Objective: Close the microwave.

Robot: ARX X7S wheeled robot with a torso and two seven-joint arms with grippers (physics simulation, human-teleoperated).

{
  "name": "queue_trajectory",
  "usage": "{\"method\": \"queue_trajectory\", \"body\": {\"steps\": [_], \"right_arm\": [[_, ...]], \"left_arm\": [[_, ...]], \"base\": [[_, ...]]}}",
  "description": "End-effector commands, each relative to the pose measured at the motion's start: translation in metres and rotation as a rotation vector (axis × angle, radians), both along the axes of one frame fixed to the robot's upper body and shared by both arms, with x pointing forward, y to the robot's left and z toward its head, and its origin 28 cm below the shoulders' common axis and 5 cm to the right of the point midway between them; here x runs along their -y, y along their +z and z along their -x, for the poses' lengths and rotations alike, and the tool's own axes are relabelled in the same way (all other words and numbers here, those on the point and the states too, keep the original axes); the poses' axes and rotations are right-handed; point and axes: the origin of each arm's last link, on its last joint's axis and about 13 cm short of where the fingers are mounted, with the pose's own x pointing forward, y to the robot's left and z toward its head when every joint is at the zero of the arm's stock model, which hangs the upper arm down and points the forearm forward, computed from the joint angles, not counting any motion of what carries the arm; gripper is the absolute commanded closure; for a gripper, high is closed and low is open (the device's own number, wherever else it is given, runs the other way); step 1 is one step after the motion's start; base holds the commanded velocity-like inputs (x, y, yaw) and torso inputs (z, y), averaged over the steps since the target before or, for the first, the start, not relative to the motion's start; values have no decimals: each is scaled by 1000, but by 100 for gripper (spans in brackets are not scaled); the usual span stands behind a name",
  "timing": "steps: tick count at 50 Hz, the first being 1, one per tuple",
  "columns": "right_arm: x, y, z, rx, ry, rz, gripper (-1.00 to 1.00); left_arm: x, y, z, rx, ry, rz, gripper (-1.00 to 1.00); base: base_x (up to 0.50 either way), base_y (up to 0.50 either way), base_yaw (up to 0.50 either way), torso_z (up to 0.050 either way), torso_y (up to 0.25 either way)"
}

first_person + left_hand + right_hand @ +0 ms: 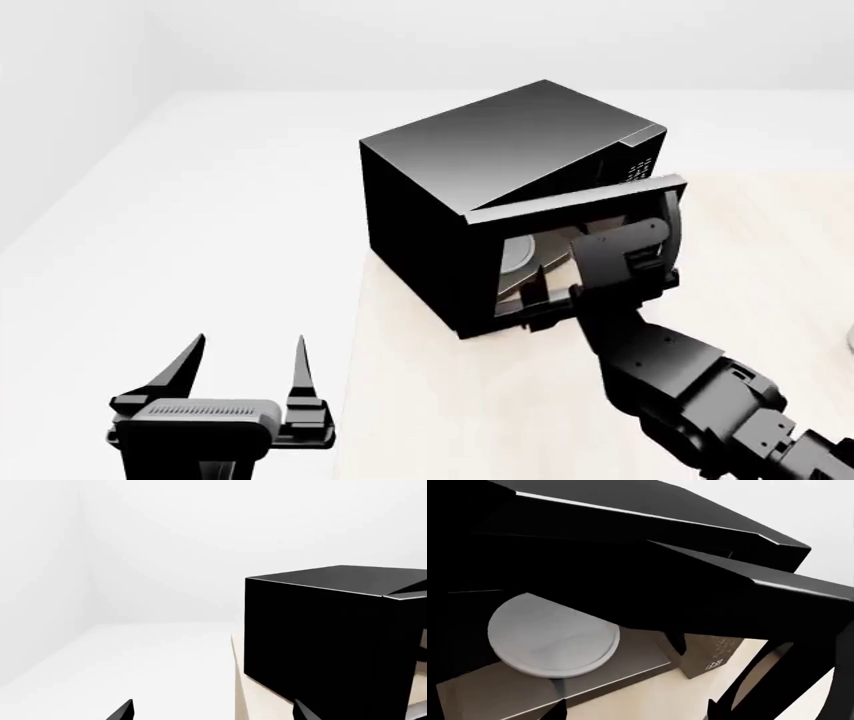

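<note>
The right gripper (541, 300) sits at the microwave's door opening, its black fingers spread apart with nothing between them, the fingertips (557, 711) showing as dark wedges in the right wrist view just before the oven floor. The left gripper (247, 365) hangs low beside the table, off its near left corner and well apart from the oven, its two pointed fingers also parted and empty. The microwave (494, 190) is a glossy black box standing on the pale beige table (441, 420) near its left edge, turned at an angle to the robot. Its door (601, 205) is partly open, swung out toward the right arm, with a curved black handle (674, 225) along its free edge. A button panel (638, 162) bears small white markings, too small to read in the head view; in the right wrist view the white marks on the panel (715, 652) are likewise too blurred to make out. Inside, a smooth white round plate (550, 640) sits on a short stem above the grey cavity floor. The oven's side wall (320, 645) is plain, flat black with sharp edges. Floor and walls around are featureless white.
</note>
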Motion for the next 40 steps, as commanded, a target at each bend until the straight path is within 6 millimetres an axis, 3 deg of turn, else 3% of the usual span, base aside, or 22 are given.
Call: {"method": "queue_trajectory", "body": {"steps": [1, 20, 40], "right_arm": [[9, -1, -14, -15, 0, 43, -100], [18, -2, -23, -38, 18, 69, -100], [14, 1, -31, -28, 40, 99, -100]], "left_arm": [[0, 0, -1, -1, 0, 0, -100], [1, -2, -1, -4, 0, -2, -100], [1, -2, -1, -7, -2, -1, -100]], "base": [[0, 0, 0, 0, 0], [0, 0, 0, 0, 0], [0, 0, 0, 0, 0]]}}
